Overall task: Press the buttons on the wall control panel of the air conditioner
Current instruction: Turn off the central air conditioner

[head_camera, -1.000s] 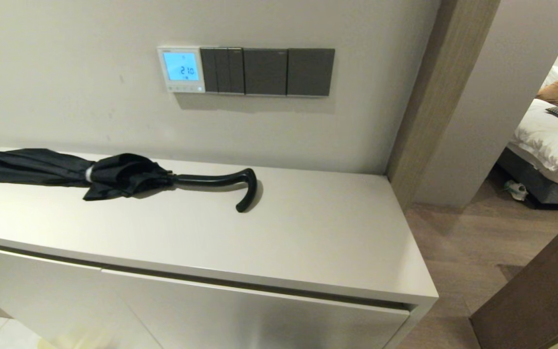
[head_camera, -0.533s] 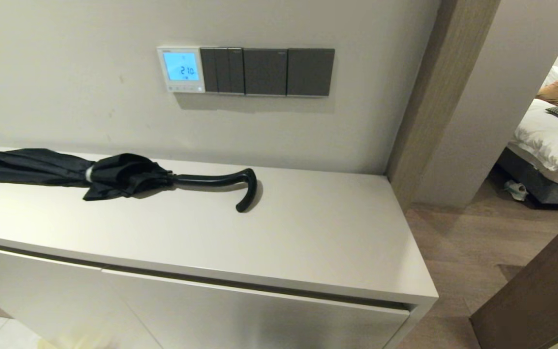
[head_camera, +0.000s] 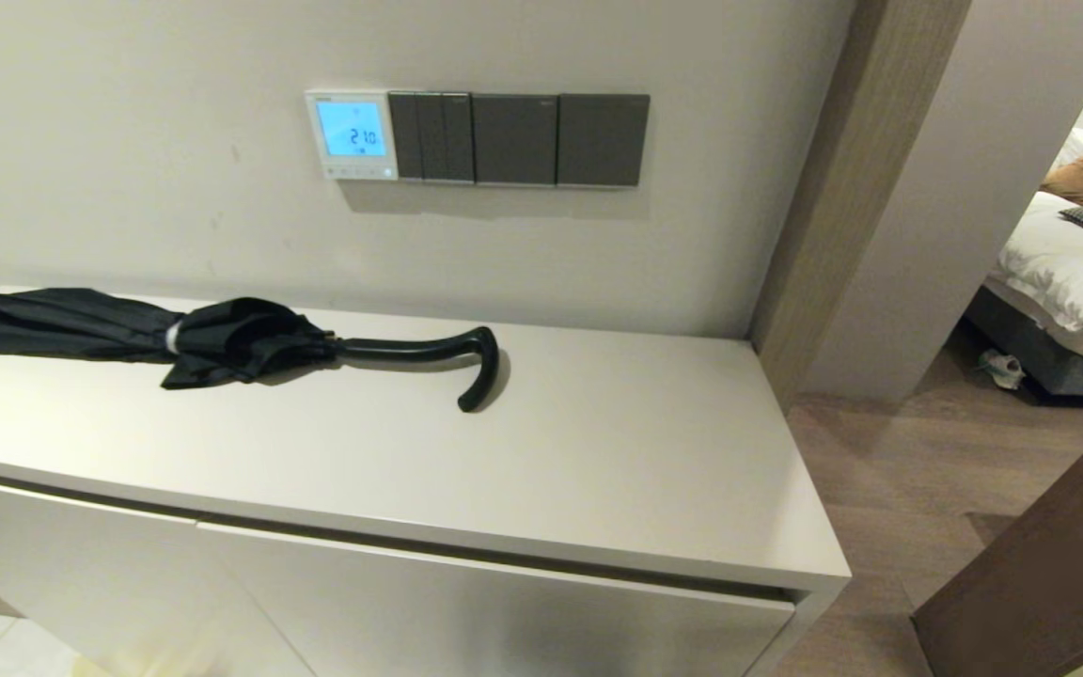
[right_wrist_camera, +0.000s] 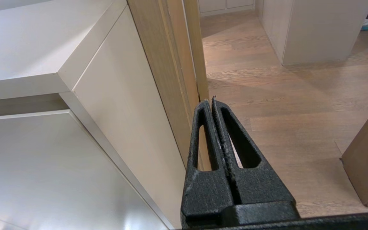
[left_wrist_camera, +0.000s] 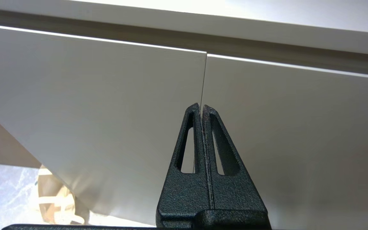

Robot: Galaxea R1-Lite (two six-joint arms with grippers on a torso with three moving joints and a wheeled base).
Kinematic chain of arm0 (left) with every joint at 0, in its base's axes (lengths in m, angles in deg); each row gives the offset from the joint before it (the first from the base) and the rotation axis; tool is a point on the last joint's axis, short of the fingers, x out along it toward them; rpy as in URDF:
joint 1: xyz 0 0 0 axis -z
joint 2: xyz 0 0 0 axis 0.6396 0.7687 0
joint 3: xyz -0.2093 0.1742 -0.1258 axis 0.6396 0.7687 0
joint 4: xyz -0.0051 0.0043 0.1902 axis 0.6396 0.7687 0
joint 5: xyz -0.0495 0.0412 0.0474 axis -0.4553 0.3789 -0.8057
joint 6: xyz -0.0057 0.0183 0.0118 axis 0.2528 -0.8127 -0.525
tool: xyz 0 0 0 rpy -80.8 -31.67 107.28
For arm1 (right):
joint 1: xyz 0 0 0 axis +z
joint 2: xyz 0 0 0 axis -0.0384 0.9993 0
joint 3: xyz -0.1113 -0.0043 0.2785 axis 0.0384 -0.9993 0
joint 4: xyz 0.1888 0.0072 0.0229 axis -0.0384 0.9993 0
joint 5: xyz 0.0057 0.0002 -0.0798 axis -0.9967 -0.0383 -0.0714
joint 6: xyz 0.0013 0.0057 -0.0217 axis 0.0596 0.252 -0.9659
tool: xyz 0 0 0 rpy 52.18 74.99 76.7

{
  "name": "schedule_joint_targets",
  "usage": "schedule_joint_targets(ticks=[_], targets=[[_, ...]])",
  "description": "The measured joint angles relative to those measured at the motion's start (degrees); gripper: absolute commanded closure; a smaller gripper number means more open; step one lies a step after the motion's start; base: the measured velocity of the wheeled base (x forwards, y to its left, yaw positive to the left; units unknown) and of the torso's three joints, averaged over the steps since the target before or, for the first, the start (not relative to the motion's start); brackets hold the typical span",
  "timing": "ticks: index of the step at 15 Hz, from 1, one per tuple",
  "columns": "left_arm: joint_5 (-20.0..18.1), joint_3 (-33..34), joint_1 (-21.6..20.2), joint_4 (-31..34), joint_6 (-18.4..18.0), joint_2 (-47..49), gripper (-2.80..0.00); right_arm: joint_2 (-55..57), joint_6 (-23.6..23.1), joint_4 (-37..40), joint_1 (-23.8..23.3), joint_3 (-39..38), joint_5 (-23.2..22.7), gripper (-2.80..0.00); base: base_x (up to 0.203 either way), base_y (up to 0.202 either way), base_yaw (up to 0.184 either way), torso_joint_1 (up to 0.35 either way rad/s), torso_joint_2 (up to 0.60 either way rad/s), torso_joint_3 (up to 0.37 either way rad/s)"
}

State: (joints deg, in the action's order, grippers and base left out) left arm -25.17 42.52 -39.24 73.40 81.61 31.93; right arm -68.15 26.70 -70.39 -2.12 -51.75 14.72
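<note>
The air conditioner's wall control panel (head_camera: pixel 351 134) is a small white thermostat with a lit blue screen on the wall above the cabinet. Its row of tiny pale buttons (head_camera: pixel 357 171) runs along the bottom strip. Neither arm shows in the head view. My left gripper (left_wrist_camera: pixel 201 106) is shut and empty, low in front of the cabinet doors. My right gripper (right_wrist_camera: pixel 210 101) is shut and empty, low beside the cabinet's right end, over the wood floor.
Dark grey switch plates (head_camera: pixel 515 139) sit right of the thermostat. A folded black umbrella (head_camera: pixel 212 343) lies on the white cabinet top (head_camera: pixel 598 451). A wood-trimmed wall corner (head_camera: pixel 833 188) stands to the right, with a bedroom doorway beyond.
</note>
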Motion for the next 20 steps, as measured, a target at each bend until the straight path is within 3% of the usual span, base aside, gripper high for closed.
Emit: schedule_joint_targets(ticks=[8, 20], targets=[[-1.5, -2.0, 0.0, 9.0, -1.6, -6.1, 0.00, 0.0, 0.0, 0.0, 0.0, 0.0, 0.0, 0.00, 0.000, 0.000, 0.000, 0.000, 0.00, 0.000], [-1.8, 0.2, -0.1, 4.5, -2.6, -6.9, 0.00, 0.0, 0.0, 0.0, 0.0, 0.0, 0.0, 0.00, 0.000, 0.000, 0.000, 0.000, 0.00, 0.000]])
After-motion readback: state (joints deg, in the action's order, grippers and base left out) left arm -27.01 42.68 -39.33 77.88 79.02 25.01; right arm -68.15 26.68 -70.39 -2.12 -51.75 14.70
